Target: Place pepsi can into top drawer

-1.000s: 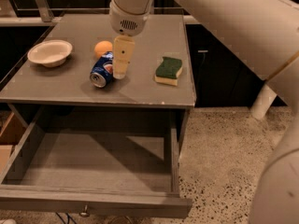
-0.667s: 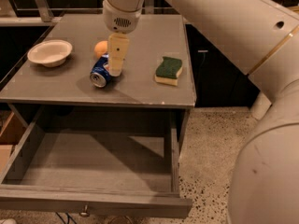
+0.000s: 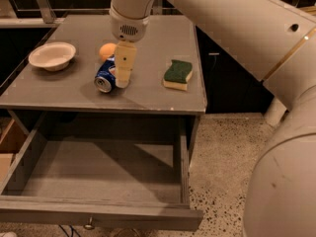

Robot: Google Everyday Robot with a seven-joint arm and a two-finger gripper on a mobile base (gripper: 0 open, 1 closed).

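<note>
Gripper [image 3: 121, 74] has shifted left & down, now seemingly touching pepsi can [image 3: 104, 78] on its right; grip can't tell. Top drawer [image 3: 98, 215] below can is open, so pickup is prob. next.

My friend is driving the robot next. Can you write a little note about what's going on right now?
Gripper: low over the grey cabinet top, right by the small blue pepsi can, which lies on its side there.
Wide grey top drawer: pulled open, nothing inside.
Done: drawer open, gripper at the can.
Left: grab the can, lift it, put it in the drawer.
</note>
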